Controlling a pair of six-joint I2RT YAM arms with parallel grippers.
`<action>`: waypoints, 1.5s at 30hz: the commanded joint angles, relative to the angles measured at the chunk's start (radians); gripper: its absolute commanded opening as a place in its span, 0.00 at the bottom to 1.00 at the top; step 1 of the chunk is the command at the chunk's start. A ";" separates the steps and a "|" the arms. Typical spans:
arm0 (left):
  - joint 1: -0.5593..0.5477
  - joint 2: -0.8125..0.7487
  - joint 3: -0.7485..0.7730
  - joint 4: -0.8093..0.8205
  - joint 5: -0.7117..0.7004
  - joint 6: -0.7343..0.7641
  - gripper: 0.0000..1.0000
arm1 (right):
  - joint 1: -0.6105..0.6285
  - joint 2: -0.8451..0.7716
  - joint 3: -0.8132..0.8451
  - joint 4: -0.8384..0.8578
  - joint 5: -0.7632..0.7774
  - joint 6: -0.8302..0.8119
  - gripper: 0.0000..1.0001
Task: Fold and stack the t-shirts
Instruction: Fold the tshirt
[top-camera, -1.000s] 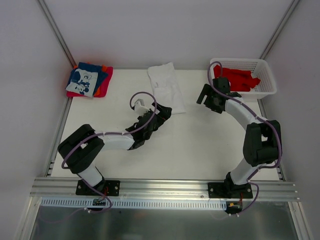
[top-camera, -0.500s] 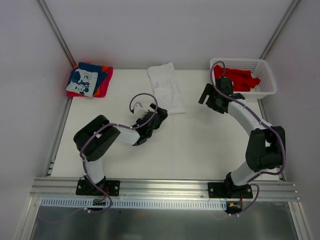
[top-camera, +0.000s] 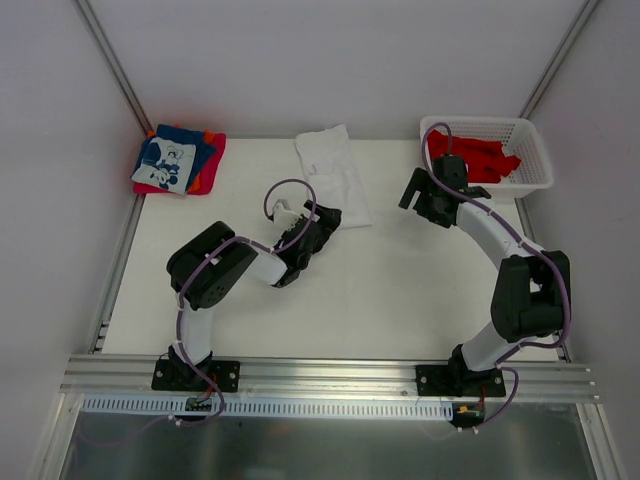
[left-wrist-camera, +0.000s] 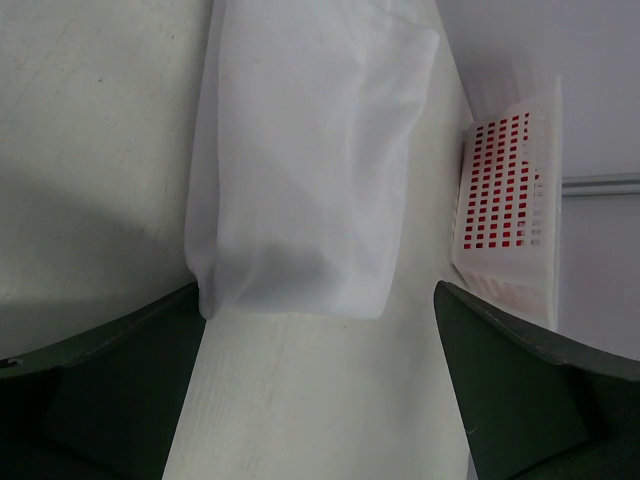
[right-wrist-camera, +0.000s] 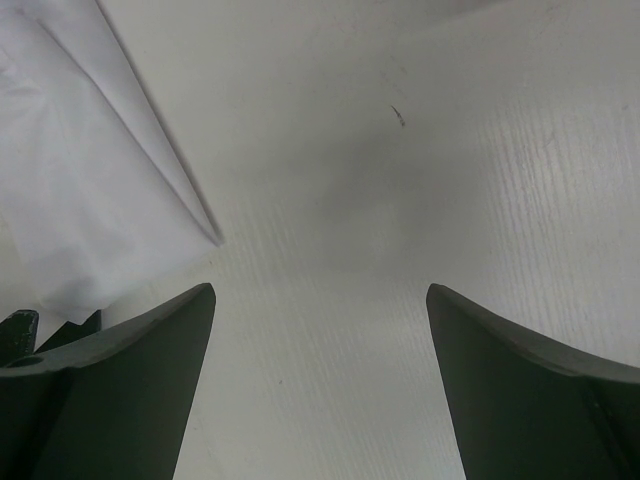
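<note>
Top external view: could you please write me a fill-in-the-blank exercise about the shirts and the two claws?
1. The t-shirts in the basket are ____.
2. The top shirt of the folded stack is blue with a ____ print.
3. The left claw, facing the white t-shirt, is ____.
4. The right claw holds ____.
Missing words: red; white; open; nothing.

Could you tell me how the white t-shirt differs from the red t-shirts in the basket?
The plain white cloth t-shirt lies folded flat; the bright red cloth t-shirts are crumpled. The white one rests on the table, the red ones inside the white plastic lattice basket. Both are cloth.
</note>
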 joint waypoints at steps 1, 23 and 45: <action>0.011 0.054 0.010 -0.010 0.031 -0.005 0.99 | -0.009 0.011 0.016 -0.002 0.013 -0.018 0.92; 0.033 0.016 -0.027 -0.059 0.039 -0.023 0.54 | -0.009 0.003 -0.025 0.023 0.018 -0.002 0.91; 0.040 -0.120 -0.079 -0.183 0.126 0.089 0.00 | -0.010 -0.020 -0.076 0.036 0.012 0.002 0.91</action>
